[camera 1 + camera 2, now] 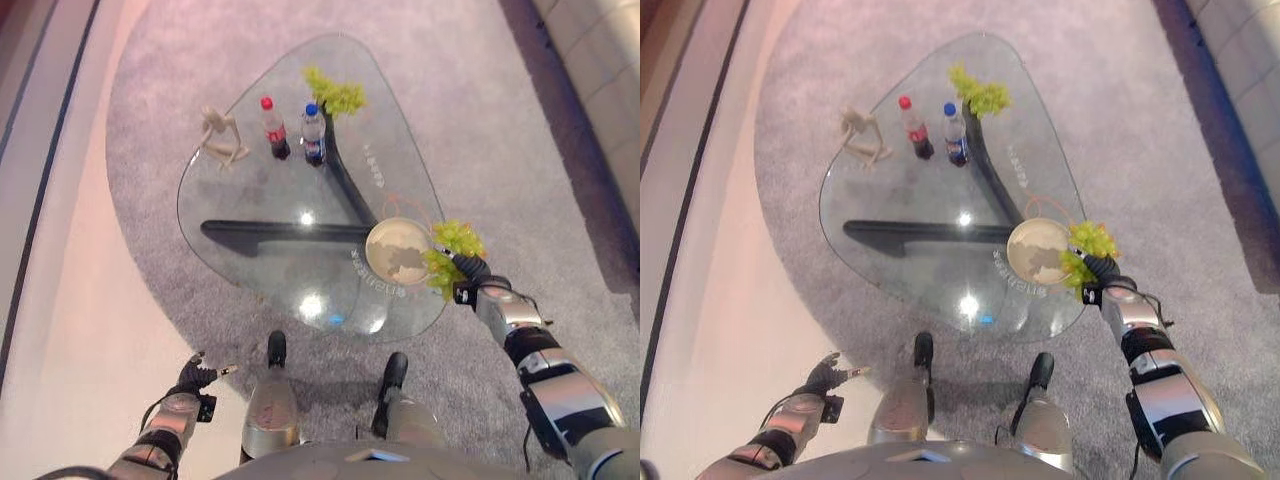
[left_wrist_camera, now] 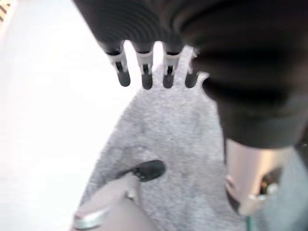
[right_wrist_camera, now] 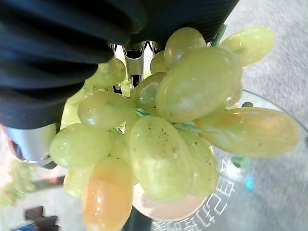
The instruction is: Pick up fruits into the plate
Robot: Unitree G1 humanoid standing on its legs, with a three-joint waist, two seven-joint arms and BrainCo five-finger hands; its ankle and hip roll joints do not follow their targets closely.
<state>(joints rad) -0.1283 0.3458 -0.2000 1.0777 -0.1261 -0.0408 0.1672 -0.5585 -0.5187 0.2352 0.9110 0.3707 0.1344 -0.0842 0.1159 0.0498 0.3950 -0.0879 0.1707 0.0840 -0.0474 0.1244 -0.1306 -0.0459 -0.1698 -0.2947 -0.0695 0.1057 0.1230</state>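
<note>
Grapes (image 3: pixel 178 125) hang bunched in the right hand (image 1: pixel 470 268), fingers curled round them, beside the plate (image 1: pixel 397 251) at the worktop's (image 1: pixel 260 200) right edge; left hand (image 2: pixel 154 72) relaxed.

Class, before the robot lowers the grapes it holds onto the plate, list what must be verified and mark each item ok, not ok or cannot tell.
1. Right hand grips grape bunch: ok, the bunch hangs against the hand.
2. Bunch above plate: not ok, it hangs at the plate's right edge.
3. Plate free of other items: ok.
4. Left hand clear of glass table: ok, open over the floor.
5. Second grape bunch awaiting pickup: ok, at the table's far end.
6. Bottles clear of path: ok.
</note>
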